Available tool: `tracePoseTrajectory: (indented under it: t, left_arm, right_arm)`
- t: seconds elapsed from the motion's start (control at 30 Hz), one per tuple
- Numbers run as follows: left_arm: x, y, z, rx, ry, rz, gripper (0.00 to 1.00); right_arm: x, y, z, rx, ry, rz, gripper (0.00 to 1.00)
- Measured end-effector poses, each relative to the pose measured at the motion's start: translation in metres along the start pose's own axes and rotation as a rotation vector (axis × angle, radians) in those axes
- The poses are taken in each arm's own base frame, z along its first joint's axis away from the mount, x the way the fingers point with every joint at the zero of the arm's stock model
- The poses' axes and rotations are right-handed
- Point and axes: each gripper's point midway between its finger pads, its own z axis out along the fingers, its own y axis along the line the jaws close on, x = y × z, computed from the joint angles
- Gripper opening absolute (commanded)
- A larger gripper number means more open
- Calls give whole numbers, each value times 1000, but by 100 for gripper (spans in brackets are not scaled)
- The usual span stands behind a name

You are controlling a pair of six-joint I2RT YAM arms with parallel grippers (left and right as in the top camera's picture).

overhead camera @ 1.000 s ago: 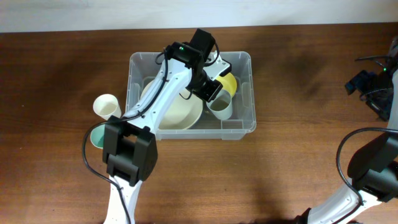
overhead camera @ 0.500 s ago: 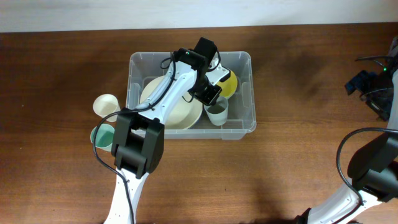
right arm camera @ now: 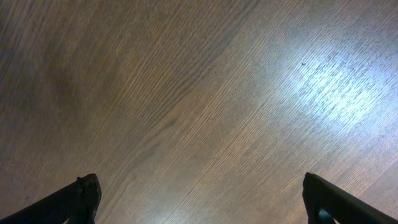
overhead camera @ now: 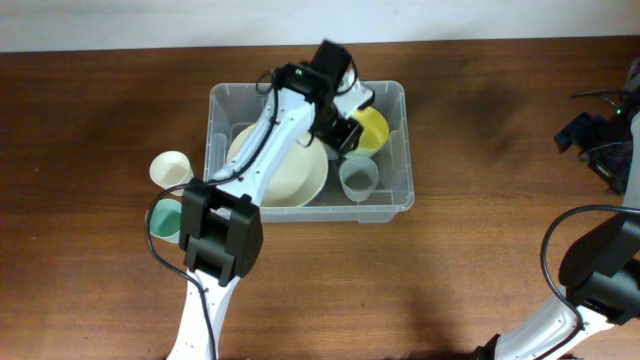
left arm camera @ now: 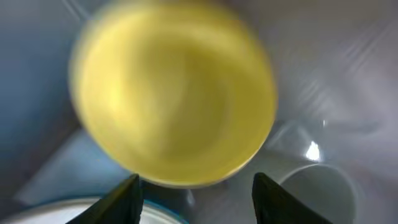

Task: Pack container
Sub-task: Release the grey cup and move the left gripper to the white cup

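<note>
Two fingers of the left gripper (left arm camera: 198,200) stand apart with nothing between them, so it is open and empty. Just ahead of the fingertips, in the left wrist view, lies a yellow bowl (left arm camera: 174,93), blurred, its hollow facing the camera. Off to the side of the right-hand finger sits a pale grey cup (left arm camera: 320,193), mouth up, close to the bowl's edge. Behind the left-hand finger, a strip of a cream dish (left arm camera: 62,214) shows at the frame's bottom.

From overhead, the left gripper (overhead camera: 342,128) is inside the container (overhead camera: 213,120), which stands on the wooden table (overhead camera: 480,260) and surrounds the fingers on all sides. The yellow bowl (overhead camera: 370,127) is just beside the fingers, by the container's far right corner. The grey cup (overhead camera: 358,177) stands upright on the container's floor, nearer the front wall than the fingers are. The cream dish (overhead camera: 285,175) fills the container's left half, partly under the arm. Outside the container, well apart from the fingers, a cream cup (overhead camera: 172,168) stands on the table, and a teal cup (overhead camera: 162,215) sits near it, partly hidden by the arm.

The right gripper (right arm camera: 205,202) is spread wide, one finger (right arm camera: 81,196) in each lower corner of its view, with only bare table (right arm camera: 199,93) beneath and nothing held
</note>
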Motion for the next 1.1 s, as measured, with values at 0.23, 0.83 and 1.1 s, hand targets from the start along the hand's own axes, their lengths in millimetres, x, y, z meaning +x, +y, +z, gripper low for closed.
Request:
tracePoseTrajectory:
  t: [0.23, 0.83, 1.1]
  left_arm:
    - [-41, 21, -77, -94, -158, 2, 60]
    - [59, 157, -205, -408, -93, -483, 66]
    - [157, 256, -263, -530, -122, -877, 66]
  right_arm:
    - [0, 0, 0, 0, 0, -1, 99]
    - [0, 0, 0, 0, 0, 0, 99]
    - [0, 0, 0, 0, 0, 0, 99]
